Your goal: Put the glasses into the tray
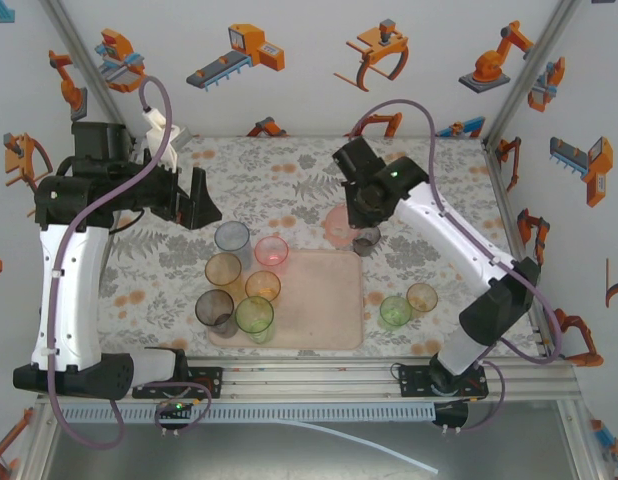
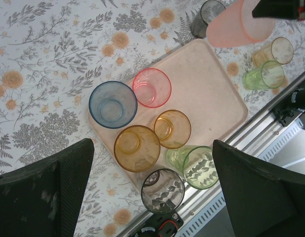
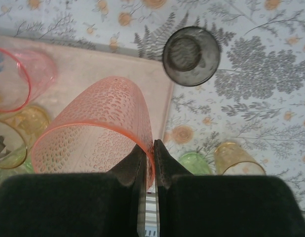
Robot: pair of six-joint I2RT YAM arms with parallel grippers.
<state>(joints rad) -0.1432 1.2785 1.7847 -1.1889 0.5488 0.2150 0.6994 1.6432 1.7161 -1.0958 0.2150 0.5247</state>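
My right gripper (image 3: 153,143) is shut on the wall of a salmon-pink dotted glass (image 3: 93,123), one finger inside the rim and one outside. It holds this glass (image 1: 339,228) tilted in the air over the far right corner of the pale pink tray (image 1: 324,300). Several glasses stand on the tray's left half: blue (image 2: 113,104), pink (image 2: 151,88), two orange (image 2: 172,129), green (image 2: 197,165) and grey (image 2: 162,190). A dark grey glass (image 1: 367,240) stands on the table beside the held one. My left gripper (image 1: 201,205) hangs open and empty, high at the far left.
A green glass (image 1: 394,312) and an orange glass (image 1: 422,297) stand on the flowered tablecloth right of the tray. The tray's right half (image 2: 211,89) is bare. A metal rail (image 1: 309,375) runs along the near table edge.
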